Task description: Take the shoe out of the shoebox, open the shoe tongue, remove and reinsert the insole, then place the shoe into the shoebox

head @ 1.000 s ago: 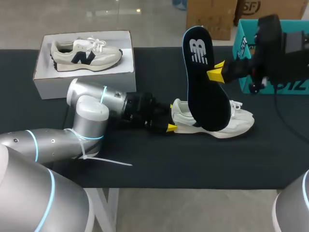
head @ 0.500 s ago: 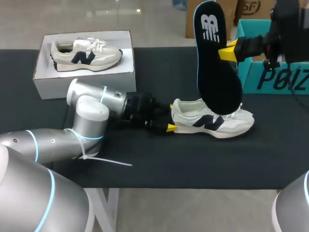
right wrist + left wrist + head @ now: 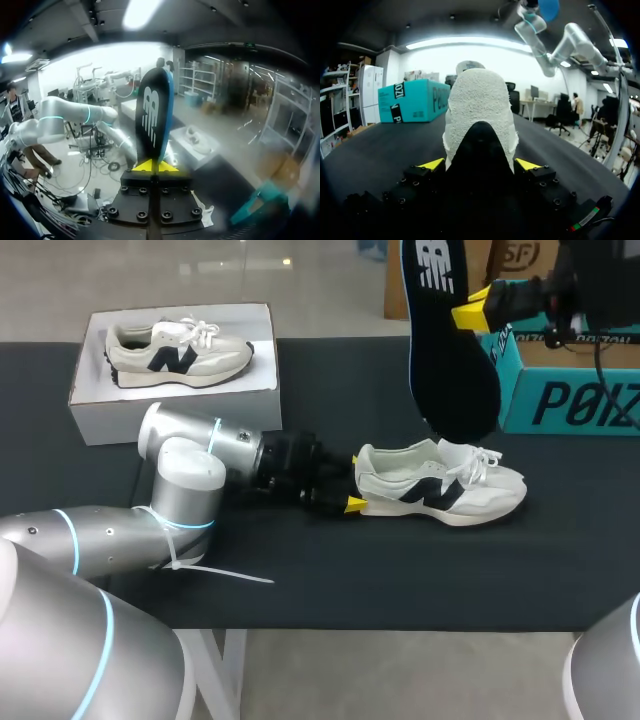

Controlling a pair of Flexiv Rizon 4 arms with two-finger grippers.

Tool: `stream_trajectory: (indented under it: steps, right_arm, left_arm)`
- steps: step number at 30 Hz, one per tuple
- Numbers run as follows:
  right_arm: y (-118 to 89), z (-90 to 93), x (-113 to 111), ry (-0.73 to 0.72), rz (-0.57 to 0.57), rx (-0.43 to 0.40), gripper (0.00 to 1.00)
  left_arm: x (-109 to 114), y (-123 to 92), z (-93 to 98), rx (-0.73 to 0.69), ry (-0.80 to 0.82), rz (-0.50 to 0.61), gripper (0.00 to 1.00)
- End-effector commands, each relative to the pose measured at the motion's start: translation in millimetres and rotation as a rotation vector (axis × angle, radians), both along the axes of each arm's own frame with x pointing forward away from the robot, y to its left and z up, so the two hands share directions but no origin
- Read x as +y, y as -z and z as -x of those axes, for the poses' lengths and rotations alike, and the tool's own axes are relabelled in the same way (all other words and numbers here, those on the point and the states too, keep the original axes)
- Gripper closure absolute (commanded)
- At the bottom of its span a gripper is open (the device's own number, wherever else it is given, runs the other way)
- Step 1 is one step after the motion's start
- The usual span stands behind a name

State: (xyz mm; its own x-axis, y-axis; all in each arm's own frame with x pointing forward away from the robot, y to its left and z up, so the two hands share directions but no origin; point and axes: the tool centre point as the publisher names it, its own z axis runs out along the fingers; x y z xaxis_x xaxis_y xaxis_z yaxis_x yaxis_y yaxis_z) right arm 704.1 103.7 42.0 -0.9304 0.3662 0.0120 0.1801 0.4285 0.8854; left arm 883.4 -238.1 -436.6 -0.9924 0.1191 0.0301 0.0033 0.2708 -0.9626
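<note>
Lifted toward 12 o'clock: insole point(image 3: 450, 350); right end effector point(image 3: 155, 165) pinches its bendy edge; left end effector point(image 3: 480, 165) clamps shoe point(image 3: 440, 485) heel.

Black table point(image 3: 380, 570) bears shoebox point(image 3: 180, 412), shoe point(image 3: 440, 490), teal box point(image 3: 570, 400).

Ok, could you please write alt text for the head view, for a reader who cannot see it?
The right end effector holds a dark insole raised in the air, over a white shoe lying on the black table. The left end effector grips the shoe's heel. At the back left, a white shoebox holds a second shoe.
</note>
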Motion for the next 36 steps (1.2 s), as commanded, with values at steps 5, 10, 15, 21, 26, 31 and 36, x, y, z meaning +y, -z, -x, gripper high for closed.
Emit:
stream_trajectory:
  steps: [5,10,15,21,26,31,36]
  right_arm:
    - [-1.8,-4.8,3.3,-0.003,0.008,0.006,1.00]
    - [-1.8,-4.8,3.3,-0.003,0.008,0.006,1.00]
    - [-1.8,-4.8,3.3,-0.003,0.008,0.006,1.00]
    - [-1.8,-4.8,3.3,-0.003,0.008,0.006,1.00]
    - [-1.8,-4.8,3.3,-0.003,0.008,0.006,1.00]
    - [-1.8,-4.8,3.3,-0.003,0.008,0.006,1.00]
    - [-1.8,-4.8,3.3,-0.003,0.008,0.006,1.00]
  left_arm:
    - [-0.8,3.0,-0.7,0.001,0.002,-0.003,1.00]
    - [1.5,1.0,2.6,-0.063,-0.026,-0.114,0.89]
    - [5.1,-10.5,7.7,-0.214,-0.069,-0.283,0.00]
    - [11.6,-13.2,10.1,-0.228,-0.091,-0.324,0.00]
    - [14.3,-13.7,12.1,-0.216,-0.078,-0.343,0.00]
    - [25.5,-17.3,8.5,-0.193,-0.037,-0.376,0.00]
    - [43.2,-33.0,2.2,-0.201,0.005,-0.522,0.00]
